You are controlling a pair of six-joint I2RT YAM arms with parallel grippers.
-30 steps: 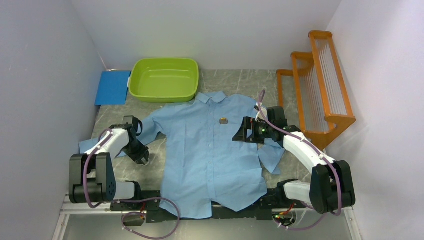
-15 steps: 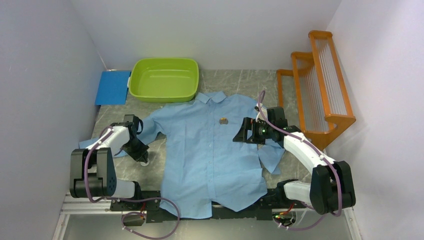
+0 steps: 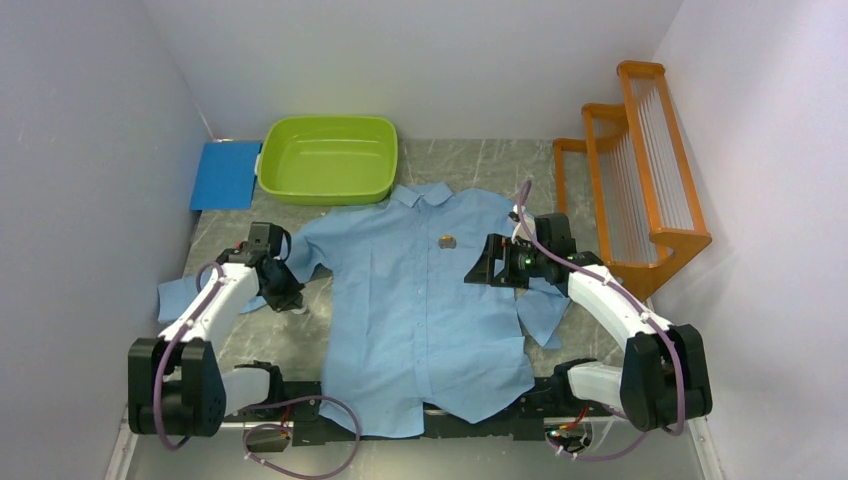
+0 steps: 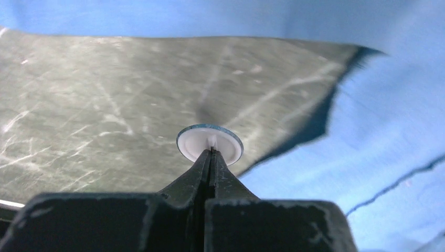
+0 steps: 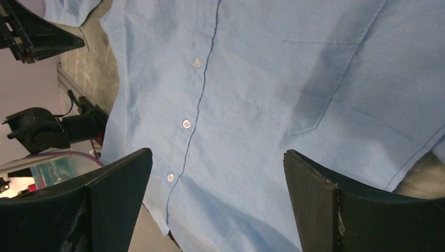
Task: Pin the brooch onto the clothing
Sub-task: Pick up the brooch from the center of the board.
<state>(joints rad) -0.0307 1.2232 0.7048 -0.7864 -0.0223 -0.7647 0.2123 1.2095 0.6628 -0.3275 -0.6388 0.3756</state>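
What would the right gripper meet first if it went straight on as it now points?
Probably the shirt: the right gripper's open fingers frame its front beside the chest pocket, and nothing else shows between. Depth is unclear.

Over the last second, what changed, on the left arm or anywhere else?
The left gripper closed on the small white disc beside the shirt, its arm reaching slightly farther out. The right gripper stayed open above the shirt; the brooch on it did not move.

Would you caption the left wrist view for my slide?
Left gripper pinching a white disc, grey table and blue shirt behind.
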